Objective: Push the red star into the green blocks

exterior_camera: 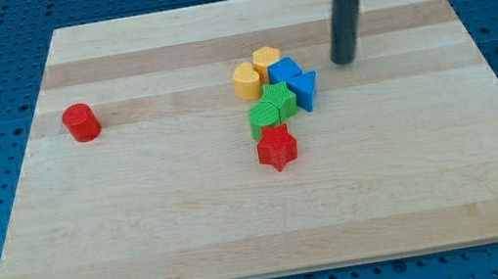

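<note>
The red star [277, 147] lies near the board's middle, touching the lower edge of the green blocks. The two green blocks [272, 107] sit just above it, pressed together. My tip [344, 60] stands on the board to the upper right of the cluster, right of the blue blocks and apart from them. It is well away from the red star.
Two yellow blocks [256, 71] and two blue blocks [294, 81], one a triangle, crowd the top of the green pair. A red cylinder [81, 122] stands alone at the view's left. The wooden board [243, 229] lies on a blue perforated table.
</note>
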`<control>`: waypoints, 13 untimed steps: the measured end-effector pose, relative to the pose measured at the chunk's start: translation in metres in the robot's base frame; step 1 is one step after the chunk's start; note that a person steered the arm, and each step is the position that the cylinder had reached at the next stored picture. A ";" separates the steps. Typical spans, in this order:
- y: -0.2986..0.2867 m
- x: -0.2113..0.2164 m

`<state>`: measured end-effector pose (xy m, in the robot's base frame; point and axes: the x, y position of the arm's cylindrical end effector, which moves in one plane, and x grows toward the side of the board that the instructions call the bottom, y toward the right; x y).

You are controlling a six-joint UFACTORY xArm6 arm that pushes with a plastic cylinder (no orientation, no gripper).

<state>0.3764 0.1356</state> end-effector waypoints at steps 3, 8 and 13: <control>-0.037 0.158; -0.109 0.148; -0.110 0.121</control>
<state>0.4972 0.0256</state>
